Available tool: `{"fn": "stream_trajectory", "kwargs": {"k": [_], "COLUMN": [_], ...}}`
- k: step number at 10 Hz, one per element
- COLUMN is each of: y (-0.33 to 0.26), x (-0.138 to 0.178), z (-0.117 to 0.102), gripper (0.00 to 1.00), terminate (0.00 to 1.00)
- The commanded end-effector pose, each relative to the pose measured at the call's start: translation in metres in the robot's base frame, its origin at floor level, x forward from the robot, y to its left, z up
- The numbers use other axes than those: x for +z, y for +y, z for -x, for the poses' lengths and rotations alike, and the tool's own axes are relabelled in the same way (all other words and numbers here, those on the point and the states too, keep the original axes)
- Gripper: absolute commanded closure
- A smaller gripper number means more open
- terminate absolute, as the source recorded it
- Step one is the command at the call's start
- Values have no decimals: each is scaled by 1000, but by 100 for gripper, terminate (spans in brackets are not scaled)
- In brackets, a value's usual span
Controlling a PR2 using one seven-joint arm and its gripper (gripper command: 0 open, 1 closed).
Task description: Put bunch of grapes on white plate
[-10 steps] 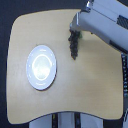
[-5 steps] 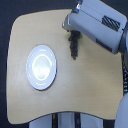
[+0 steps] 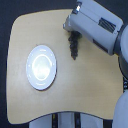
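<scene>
my tool is over the top of the bunch of grapes, still lying on the table, right of the white plate, stem end seems the safest hold

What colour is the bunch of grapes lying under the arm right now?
Dark purple-black, the bunch of grapes against the tan table; only the exterior view shows it.

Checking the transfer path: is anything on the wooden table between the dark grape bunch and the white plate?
Nothing visible. The dark purple bunch of grapes lies below the grey gripper; only bare light wooden table separates it from the round glossy white plate.
</scene>
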Motion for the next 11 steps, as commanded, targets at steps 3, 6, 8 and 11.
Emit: {"fn": "stream_trajectory", "kwargs": {"k": [3,6,8,11], "y": [0,3,6,11], "x": [-13,-8,-5,-4], "z": [9,12,13,14], "gripper": [100,100,100,100], "terminate": [0,0,0,0]}}
